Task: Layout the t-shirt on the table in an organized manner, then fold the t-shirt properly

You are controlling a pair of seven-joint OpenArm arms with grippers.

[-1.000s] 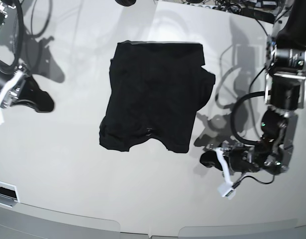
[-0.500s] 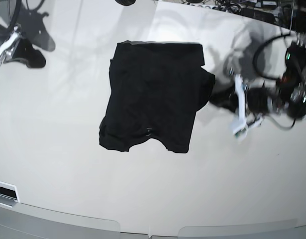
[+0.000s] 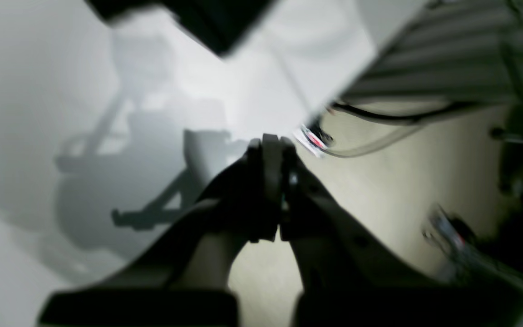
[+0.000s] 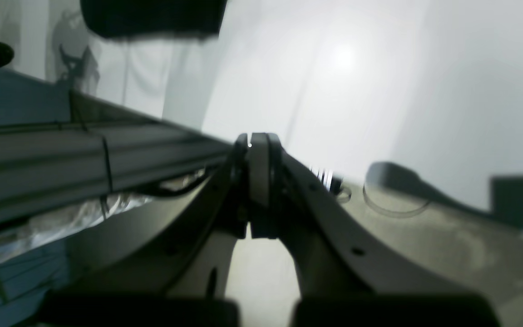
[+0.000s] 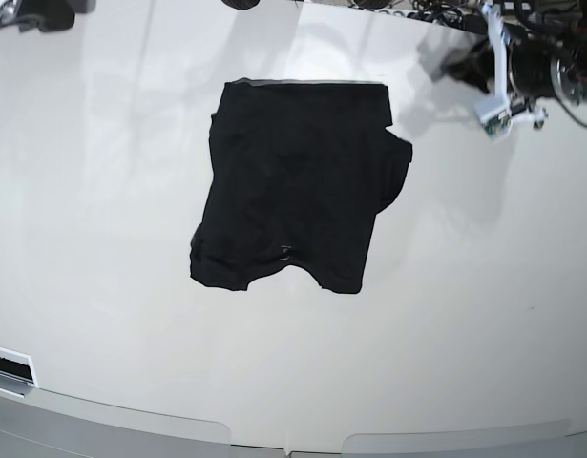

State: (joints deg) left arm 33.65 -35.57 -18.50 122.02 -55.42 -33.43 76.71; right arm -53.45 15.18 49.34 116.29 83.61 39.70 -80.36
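Both pairs of fingers are clenched on nothing: the left gripper (image 3: 274, 144) and the right gripper (image 4: 258, 138) sit at the table's (image 5: 102, 286) far corners. Between them, the t-shirt (image 5: 298, 186) lies folded on the tabletop's middle, well apart from both.

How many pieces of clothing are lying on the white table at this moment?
1. A single black t-shirt lies folded near the middle of the table, slightly toward the far edge. No other garment shows; something under it could be hidden.
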